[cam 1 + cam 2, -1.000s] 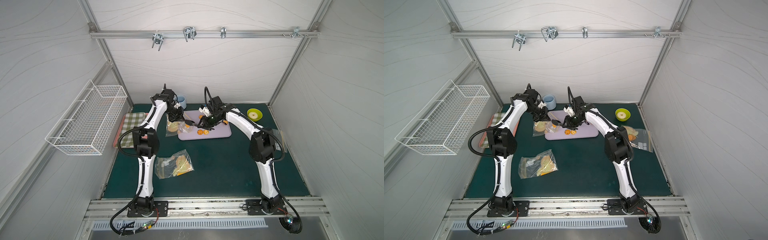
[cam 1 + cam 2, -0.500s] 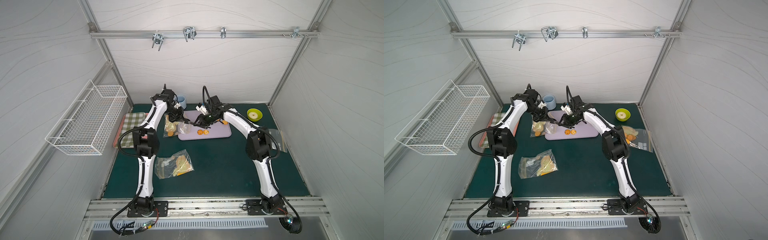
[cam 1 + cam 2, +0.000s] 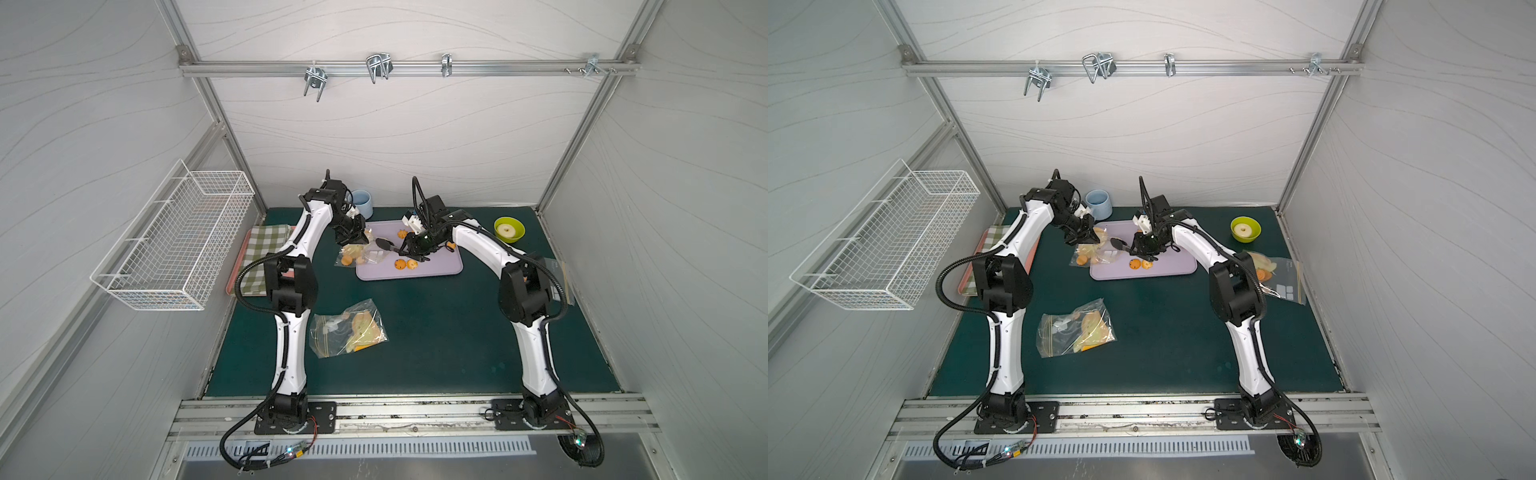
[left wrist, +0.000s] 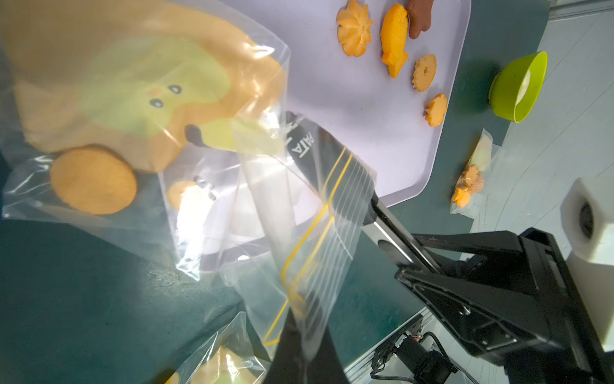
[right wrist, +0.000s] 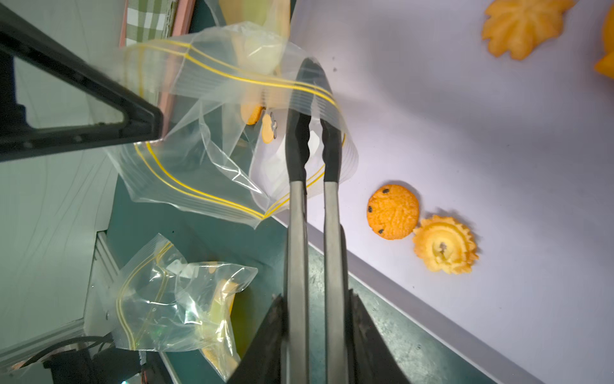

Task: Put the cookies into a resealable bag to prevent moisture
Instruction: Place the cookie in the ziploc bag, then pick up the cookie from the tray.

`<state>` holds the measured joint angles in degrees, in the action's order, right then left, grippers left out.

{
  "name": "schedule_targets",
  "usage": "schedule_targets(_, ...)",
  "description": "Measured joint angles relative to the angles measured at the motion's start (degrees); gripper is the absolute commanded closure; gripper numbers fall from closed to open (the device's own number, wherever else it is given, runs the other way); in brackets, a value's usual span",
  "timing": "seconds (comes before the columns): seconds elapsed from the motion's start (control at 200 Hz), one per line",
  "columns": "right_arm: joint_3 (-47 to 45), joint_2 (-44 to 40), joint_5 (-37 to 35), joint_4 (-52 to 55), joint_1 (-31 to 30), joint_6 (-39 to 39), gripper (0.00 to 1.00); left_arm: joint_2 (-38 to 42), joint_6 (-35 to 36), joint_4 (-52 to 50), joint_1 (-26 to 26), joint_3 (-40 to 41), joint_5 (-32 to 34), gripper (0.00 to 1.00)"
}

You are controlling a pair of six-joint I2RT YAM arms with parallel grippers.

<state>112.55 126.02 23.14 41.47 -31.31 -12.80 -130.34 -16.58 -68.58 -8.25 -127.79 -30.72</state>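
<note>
- Left end effector (image 4: 302,335): mine, clenched on one zip lip of the bag (image 4: 212,199).
- Bag: clear, yellow zip lines, lying across the left edge of the tray (image 5: 465,133), mouth open.
- Right end effector (image 5: 315,332): mine, grasping tongs (image 5: 314,212). Their black tips reach inside the bag's mouth.
- Cookies (image 5: 393,211): most lie loose on the lilac tray, a few already sit in the bag.
- Tray: resting on the green worktop (image 3: 436,332).
- Second bag (image 3: 349,332): filled, on the worktop beside my left arm, well apart from the tray.
</note>
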Motion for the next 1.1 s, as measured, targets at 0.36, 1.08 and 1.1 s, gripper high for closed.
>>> schedule_targets(0.36,-9.35,-7.74,8.83,-6.21,0.17,0.37,0.64,0.02,-0.04,-0.07,0.11,0.31,0.92,1.0)
schedule_targets(1.08,-34.16,-29.55,-16.37,-4.24,-1.14,8.87,0.59,0.02,-1.49,-0.48,2.32,0.92,4.7,1.0)
schedule_targets(1.1,-34.12,-29.14,-17.35,-4.02,-1.38,9.4,0.59,0.04,-1.49,-0.5,2.34,0.98,4.72,1.0)
